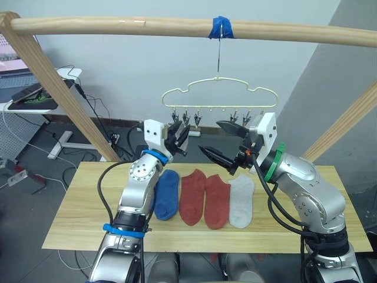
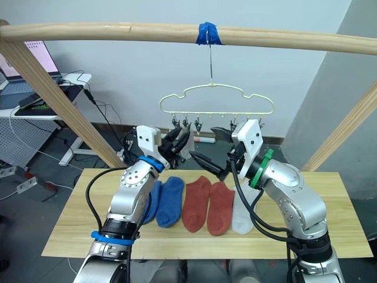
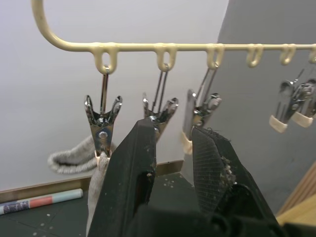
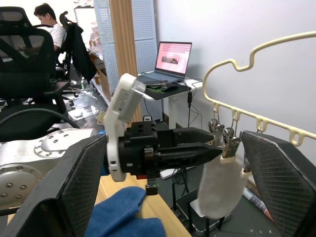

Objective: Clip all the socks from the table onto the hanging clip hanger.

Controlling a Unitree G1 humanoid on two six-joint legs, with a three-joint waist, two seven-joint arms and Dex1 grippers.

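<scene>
The pale-yellow clip hanger (image 1: 218,89) hangs by its hook from the rail, with a row of silver clips (image 3: 159,109) under it. A light grey sock (image 4: 217,183) hangs from the end clip on my left. On the table (image 1: 82,206) lie two blue socks (image 2: 171,200), two rust-red socks (image 1: 192,196) and a light grey sock (image 1: 241,200), side by side. My left gripper (image 1: 179,134) is raised just below the left clips, fingers slightly parted with nothing between them. My right gripper (image 1: 211,137) is wide open and empty, beside it under the hanger's middle.
A thick wooden rail with blue tape (image 1: 221,28) spans overhead on slanted wooden posts (image 1: 65,94) at both sides. A desk with a laptop (image 4: 173,59) stands at the back left, and a person (image 4: 47,19) sits far off. Cables lie on the floor.
</scene>
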